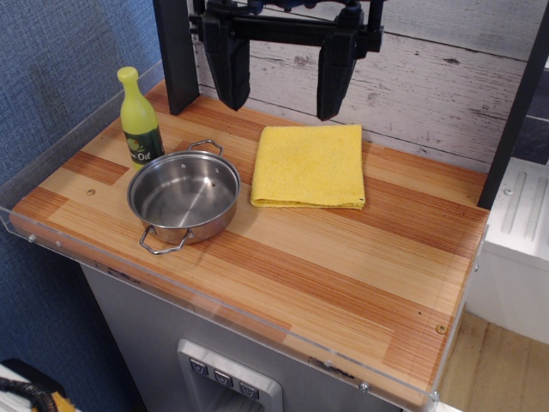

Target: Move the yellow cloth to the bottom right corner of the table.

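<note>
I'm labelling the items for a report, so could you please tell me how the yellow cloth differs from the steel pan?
The yellow cloth is soft, matte and lies flat, while the steel pan is rigid, shiny and stands up as a hollow bowl. The cloth is roughly square; the pan is round with two wire handles. Both rest on the table, side by side, and look similar in width.

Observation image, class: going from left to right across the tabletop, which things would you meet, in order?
Yellow-green oil bottle → steel pan → yellow cloth. The open gripper hangs above, over the cloth's far edge, so it is left out of the table order.
</note>
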Controlling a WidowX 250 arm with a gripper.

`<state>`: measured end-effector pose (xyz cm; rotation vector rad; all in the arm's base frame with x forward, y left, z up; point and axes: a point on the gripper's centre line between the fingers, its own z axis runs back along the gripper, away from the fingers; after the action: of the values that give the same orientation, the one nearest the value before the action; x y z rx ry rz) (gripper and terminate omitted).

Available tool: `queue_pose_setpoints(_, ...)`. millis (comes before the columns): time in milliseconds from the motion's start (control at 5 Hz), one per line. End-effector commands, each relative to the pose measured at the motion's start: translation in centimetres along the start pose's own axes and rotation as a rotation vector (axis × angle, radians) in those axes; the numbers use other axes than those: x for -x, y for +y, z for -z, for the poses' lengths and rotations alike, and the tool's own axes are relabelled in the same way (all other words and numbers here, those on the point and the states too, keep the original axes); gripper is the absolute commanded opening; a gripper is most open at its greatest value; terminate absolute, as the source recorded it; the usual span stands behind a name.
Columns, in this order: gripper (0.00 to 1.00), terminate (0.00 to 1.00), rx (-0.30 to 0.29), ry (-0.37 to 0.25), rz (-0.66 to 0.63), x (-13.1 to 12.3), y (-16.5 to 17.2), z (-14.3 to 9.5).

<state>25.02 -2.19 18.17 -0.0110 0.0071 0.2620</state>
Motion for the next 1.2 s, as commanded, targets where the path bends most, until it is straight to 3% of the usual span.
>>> queue_pose_setpoints(0, 1.00, 0.00, 0.000, 0.000, 0.000, 0.0, 0.0, 0.0)
queue_pose_setpoints(200, 1.00, 0.00, 0.025, 0.057, -0.038, -3.3, 0.0, 1.6)
queue_pose_setpoints(400, 1.00, 0.00, 0.011, 0.067, -0.113, -5.9, 1.1, 3.0)
queue_pose_setpoints(800, 1.00, 0.00, -0.014, -0.040, -0.279, -9.8, 2.8, 8.3)
queue_pose_setpoints(1000, 1.00, 0.00, -0.024, -0.055, -0.331, -11.6, 3.4, 10.9)
